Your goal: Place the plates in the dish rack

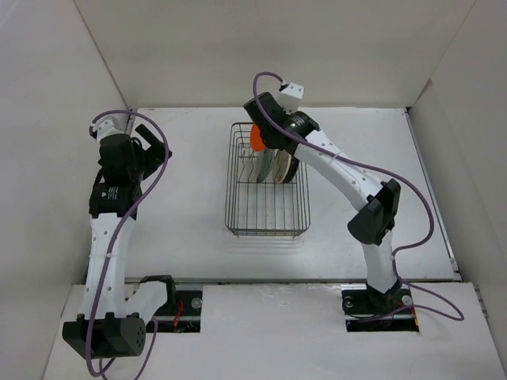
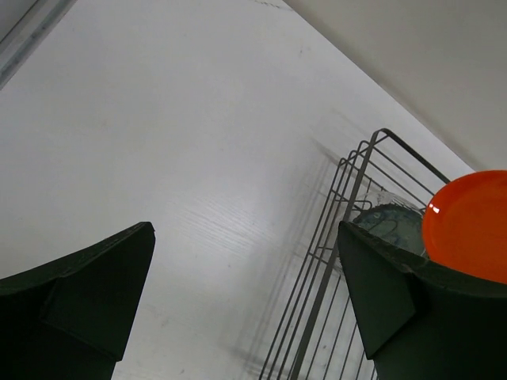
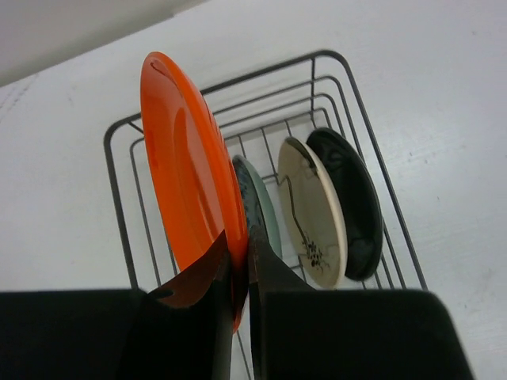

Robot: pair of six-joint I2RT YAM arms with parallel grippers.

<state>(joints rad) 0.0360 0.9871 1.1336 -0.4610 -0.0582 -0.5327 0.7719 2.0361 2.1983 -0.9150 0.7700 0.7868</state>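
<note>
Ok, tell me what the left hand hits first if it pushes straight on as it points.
Probably the bare table, just left of the dish rack. Nothing shows between the open left hand and that surface. The rack's corner lies right of the line, though depth is unclear.

The dish rack [image 1: 267,207] sits mid-worktop [image 1: 198,214]. The standing plates [image 3: 317,214] line its far end side by side. The held plate [image 3: 186,158], pinched in the right tool [image 3: 238,265], hangs over the rack just left of them.
</note>
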